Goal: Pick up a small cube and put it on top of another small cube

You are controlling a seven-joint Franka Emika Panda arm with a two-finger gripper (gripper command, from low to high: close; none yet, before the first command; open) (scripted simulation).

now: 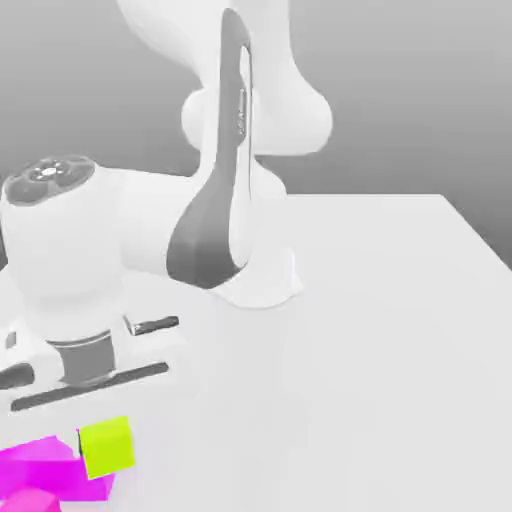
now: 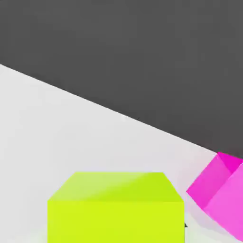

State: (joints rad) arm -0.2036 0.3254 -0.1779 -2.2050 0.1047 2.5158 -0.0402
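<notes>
The small cube (image 1: 108, 452) is lime yellow-green and is held up above the near corner of the white table, on the exterior view's left. My gripper (image 1: 103, 430) reaches down from the white hand right above it and is shut on the cube's sides. The hand view has the same small cube (image 2: 116, 209) close up, its top face lit and tilted slightly. The hand body hides the upper part of the grip in the exterior view.
A much larger magenta block (image 1: 35, 475) lies right beside the cube on the exterior view's left, and the hand view catches the same magenta block (image 2: 220, 190). The arm's base (image 1: 260, 285) stands mid-table. White table (image 1: 380, 350) stretches to the exterior view's right.
</notes>
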